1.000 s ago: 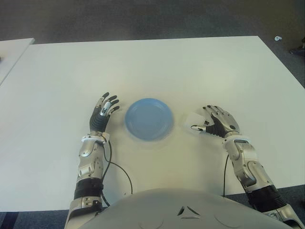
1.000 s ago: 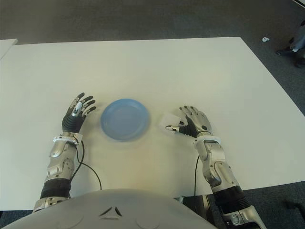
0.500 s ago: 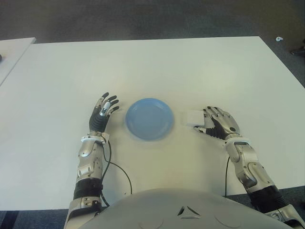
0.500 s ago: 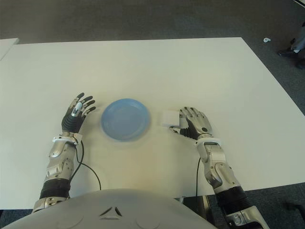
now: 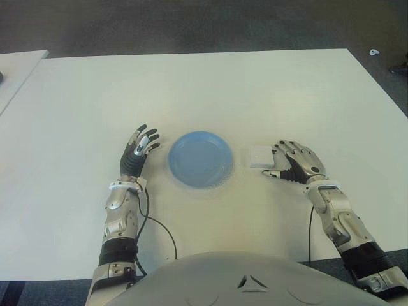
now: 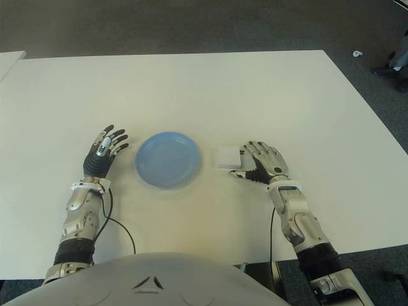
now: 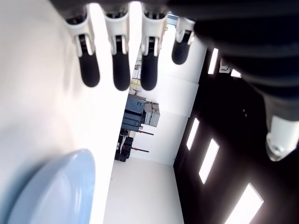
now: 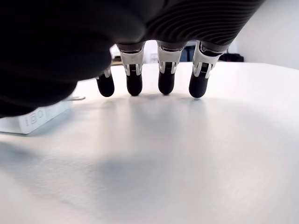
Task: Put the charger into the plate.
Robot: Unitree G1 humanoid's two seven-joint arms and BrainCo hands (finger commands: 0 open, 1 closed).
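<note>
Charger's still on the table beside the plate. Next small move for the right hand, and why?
Probably shift the right hand toward the charger and close on it. Its fingers are spread and hold nothing, and the charger lies flat on the table, between that hand and the blue plate. The left hand shows open on the plate's other side.

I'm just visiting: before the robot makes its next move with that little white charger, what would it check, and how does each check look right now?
1. Charger in sight, lying on the table between plate and right hand: ok.
2. Plate holds nothing, ready to receive it: ok.
3. Right hand grasps the charger: not ok; its fingers are extended over the table, the charger beside its thumb side.
4. Path from charger to plate free of obstacles: ok.
5. Left hand open on the plate's left, out of the way: ok.
6. Charger touching the right hand: cannot tell.
</note>
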